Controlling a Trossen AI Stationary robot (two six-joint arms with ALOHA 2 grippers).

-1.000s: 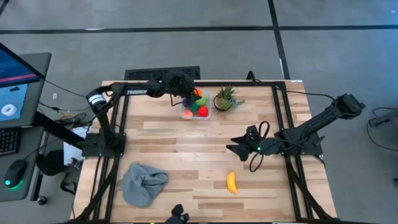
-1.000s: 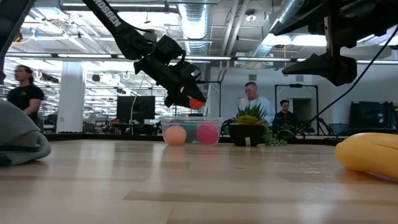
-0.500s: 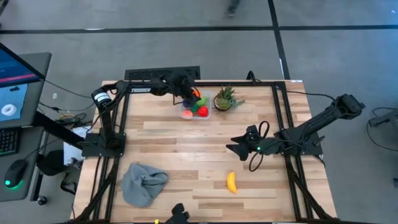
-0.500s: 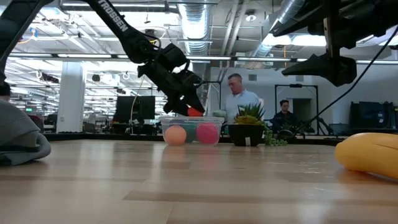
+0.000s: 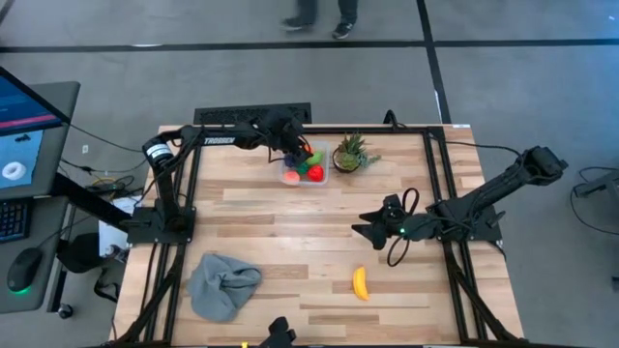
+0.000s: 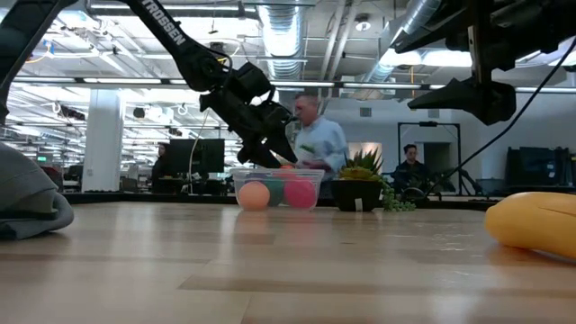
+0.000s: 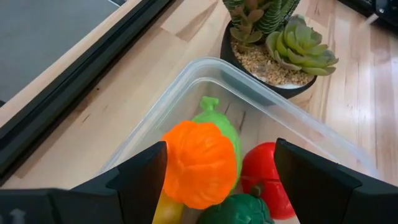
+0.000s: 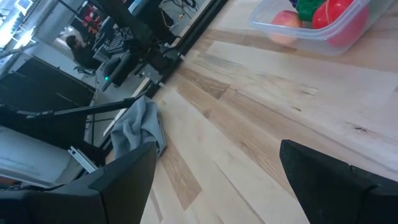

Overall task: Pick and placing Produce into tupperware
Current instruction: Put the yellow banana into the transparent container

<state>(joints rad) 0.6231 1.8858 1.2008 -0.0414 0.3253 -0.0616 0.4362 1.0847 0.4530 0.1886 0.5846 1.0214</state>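
Observation:
The clear tupperware [image 5: 305, 170] stands at the table's far middle, next to a potted plant [image 5: 350, 155]. It holds several produce pieces: an orange one [image 7: 199, 163] on top, a light green one [image 7: 214, 118], a red one [image 7: 268, 175]. My left gripper [image 7: 221, 168] reaches slanting down into the tupperware [image 7: 205, 68], open, with the orange piece between its fingers. My right gripper [image 5: 360, 228] hangs open over the table's right middle with nothing in it. A yellow banana [image 5: 360, 283] lies on the table toward the near edge. My left gripper stands open on either side of the orange piece [image 7: 180, 155], which lies on the other produce in the tupperware. One finger [image 7: 146, 180] shows right beside the piece; I cannot tell whether it touches. The other finger [image 7: 311, 180] stands apart from it.
A crumpled grey cloth [image 5: 223, 283] lies near the table's near left corner. Black frame rails [image 5: 443, 184] run along the table's sides. Bare wood lies between the tupperware and the banana. People show in the room behind the table [image 6: 317, 144].
My left gripper has tipped further down toward the tupperware and its fingers have parted. The orange piece, earlier held just above the rim, now lies inside the tupperware on the other produce. A person has walked past behind the table.

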